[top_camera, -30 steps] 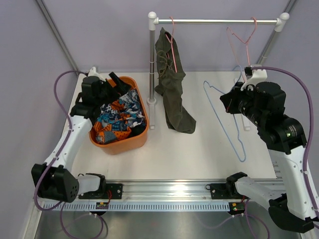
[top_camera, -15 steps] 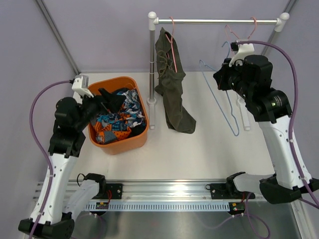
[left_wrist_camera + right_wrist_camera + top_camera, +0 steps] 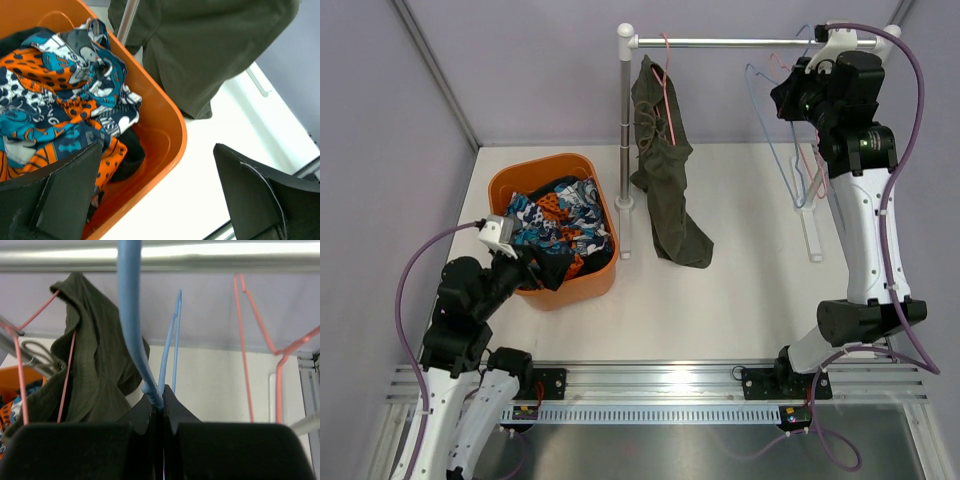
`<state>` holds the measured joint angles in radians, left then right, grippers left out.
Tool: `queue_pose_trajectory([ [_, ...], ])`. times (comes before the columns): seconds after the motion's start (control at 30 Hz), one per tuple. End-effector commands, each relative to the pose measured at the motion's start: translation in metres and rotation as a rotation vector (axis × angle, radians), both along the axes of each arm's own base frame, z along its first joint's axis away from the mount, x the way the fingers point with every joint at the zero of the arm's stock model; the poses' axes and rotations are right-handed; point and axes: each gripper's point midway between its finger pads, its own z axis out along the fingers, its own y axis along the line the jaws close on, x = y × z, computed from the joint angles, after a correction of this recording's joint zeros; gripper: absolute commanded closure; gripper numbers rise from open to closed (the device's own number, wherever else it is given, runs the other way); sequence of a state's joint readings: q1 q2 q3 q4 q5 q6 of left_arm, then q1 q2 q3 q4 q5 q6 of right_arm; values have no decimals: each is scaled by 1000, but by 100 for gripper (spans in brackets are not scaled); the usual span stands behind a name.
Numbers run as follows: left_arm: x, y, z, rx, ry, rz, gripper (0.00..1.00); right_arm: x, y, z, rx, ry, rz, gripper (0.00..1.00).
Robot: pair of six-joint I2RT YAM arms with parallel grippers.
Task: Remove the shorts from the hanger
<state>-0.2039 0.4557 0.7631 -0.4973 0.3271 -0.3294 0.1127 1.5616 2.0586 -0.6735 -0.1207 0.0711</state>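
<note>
Right gripper (image 3: 159,407) risen to rail (image 3: 750,43), clamping blue hanger (image 3: 130,315), left gripper (image 3: 159,175) withdrawn beside basket (image 3: 172,125), agape, empty, shorts (image 3: 665,170) hung.

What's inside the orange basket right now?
The basket holds a heap of blue, orange and white patterned clothes and a black piece. They cover most of its floor; anything underneath is hidden.

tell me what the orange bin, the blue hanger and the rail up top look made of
The orange bin is likely moulded plastic, smooth with a soft sheen on its wall. The blue hanger is thin, round and evenly coloured, so probably coated wire, though solid plastic can't be ruled out. The rail looks like metal tube, silvery with a bright highlight along it.
</note>
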Motion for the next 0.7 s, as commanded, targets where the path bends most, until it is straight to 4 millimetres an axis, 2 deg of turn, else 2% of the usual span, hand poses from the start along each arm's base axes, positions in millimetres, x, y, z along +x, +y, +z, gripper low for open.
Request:
queue_pose_trajectory([
  [0.0,-5,5,-5,45,-45,10,1,17,6,33,-9,-131,66,100],
  [0.07,-8,6,-6,52,-43,12,1,25,4,38,-25,-157,58,100],
  [0.27,-8,4,-9,55,-35,7,1,48,3,29,-43,-145,46,100],
  [0.5,-7,6,-15,65,-11,21,1,73,8,-7,-31,-67,60,100],
  [0.67,-9,7,-15,67,-14,29,1,78,11,-23,-19,-27,71,100],
])
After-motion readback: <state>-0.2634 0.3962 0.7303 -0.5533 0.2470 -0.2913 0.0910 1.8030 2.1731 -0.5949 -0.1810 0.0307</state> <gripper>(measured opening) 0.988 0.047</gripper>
